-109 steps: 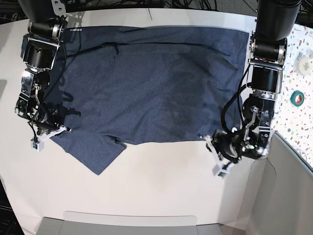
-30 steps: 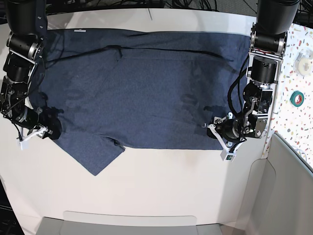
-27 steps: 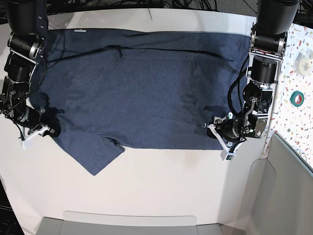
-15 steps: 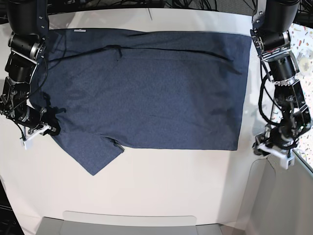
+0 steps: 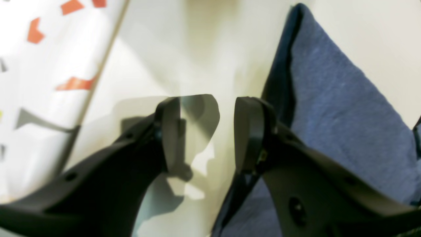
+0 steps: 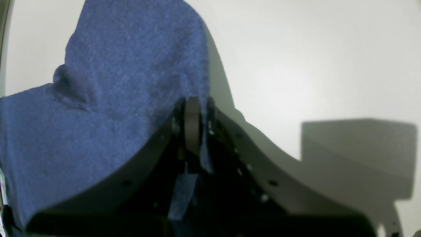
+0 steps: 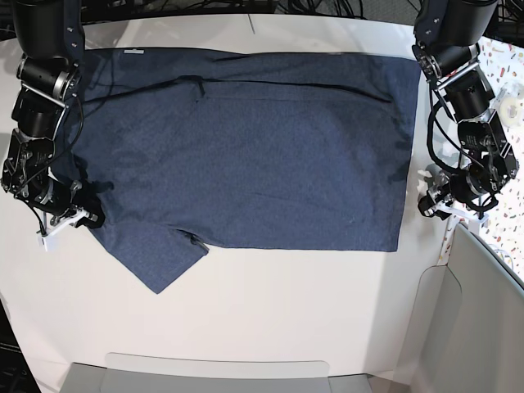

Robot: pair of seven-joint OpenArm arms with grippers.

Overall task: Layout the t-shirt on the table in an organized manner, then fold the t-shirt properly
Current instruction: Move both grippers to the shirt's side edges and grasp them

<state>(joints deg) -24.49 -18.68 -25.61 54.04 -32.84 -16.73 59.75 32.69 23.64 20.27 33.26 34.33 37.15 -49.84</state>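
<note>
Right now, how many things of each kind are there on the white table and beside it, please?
t-shirt: 1
table: 1
green tape roll: 1
white tape roll: 1
Total: 4

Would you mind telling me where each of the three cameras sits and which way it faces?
Base: overhead, looking down at the t-shirt spread on the table; both arms show.
Left wrist: behind the left gripper, facing the table and the shirt's edge; its open fingers hold nothing.
Right wrist: behind the right gripper, facing the cloth it pinches; its shut fingers show.
Shared: all three see the shirt and the table.
</note>
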